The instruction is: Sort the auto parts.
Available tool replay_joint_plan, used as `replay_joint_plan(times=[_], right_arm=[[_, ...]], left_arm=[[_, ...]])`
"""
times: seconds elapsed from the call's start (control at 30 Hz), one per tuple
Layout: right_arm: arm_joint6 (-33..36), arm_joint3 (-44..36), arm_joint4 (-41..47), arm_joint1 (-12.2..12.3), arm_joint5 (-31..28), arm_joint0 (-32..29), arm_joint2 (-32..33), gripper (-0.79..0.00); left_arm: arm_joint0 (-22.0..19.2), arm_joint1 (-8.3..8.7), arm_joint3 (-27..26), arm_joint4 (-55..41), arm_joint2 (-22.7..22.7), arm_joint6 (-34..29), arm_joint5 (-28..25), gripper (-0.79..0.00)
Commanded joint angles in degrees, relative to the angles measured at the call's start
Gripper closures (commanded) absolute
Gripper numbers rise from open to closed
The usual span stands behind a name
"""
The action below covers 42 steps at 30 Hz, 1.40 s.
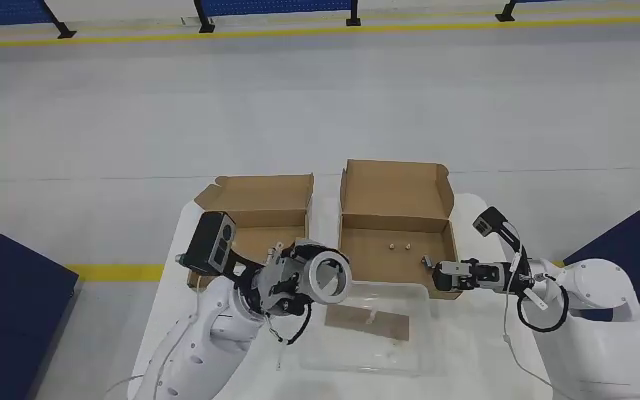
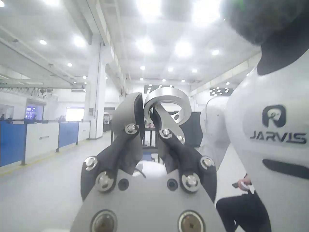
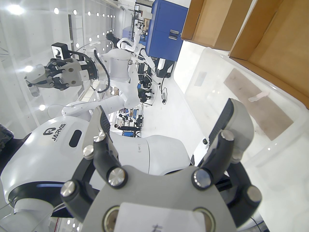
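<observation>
Gripping a metal ring [image 1: 329,277] by its wall, the left gripper [image 1: 306,281] sits left of centre in the lower half of the top view, just below the left cardboard box [image 1: 262,212]. The ring hangs by the upper left corner of the clear bin [image 1: 425,340]. Being round, it has no long axis, and its bore points up at the camera. A brown sheet [image 1: 368,322] lies in the bin. The right gripper [image 1: 432,268] is at the lower right corner of the right cardboard box [image 1: 395,205], which holds three small parts [image 1: 392,243].

In the left wrist view, the claw [image 2: 147,112] is clenched on the ring [image 2: 169,105], one finger inside the bore and the other outside. The ring's flat face is tilted toward the ceiling.

In the right wrist view, the right claw [image 3: 164,119] is released, its fingers [image 3: 229,114] wide apart and empty, beside the bin [image 3: 217,73]. A small pale part [image 3: 258,96] rests on the sheet [image 3: 265,114].
</observation>
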Motion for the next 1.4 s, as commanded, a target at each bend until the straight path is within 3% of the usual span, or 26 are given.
replay_joint_plan(times=[0.0,0.1,0.4,0.97,1.37], right_arm=[[0.0,0.0,0.0,0.0,0.0,0.0,0.0,-0.785],[0.0,0.0,0.0,0.0,0.0,0.0,0.0,-0.785],[0.0,0.0,0.0,0.0,0.0,0.0,0.0,-0.785],[0.0,0.0,0.0,0.0,0.0,0.0,0.0,-0.785],[0.0,0.0,0.0,0.0,0.0,0.0,0.0,-0.785]], left_arm=[[0.0,0.02,-0.9,-1.2,0.0,0.9,0.0,0.0],[-1.4,0.3,-2.2,0.9,0.4,-0.4,0.0,0.0],[-0.5,0.33,-2.8,0.4,-0.4,-2.1,1.7,0.0],[1.5,-1.53,-2.0,-7.8,-2.0,2.4,0.1,0.0],[2.0,-2.03,-2.5,-3.1,-3.2,-4.8,2.7,0.0]])
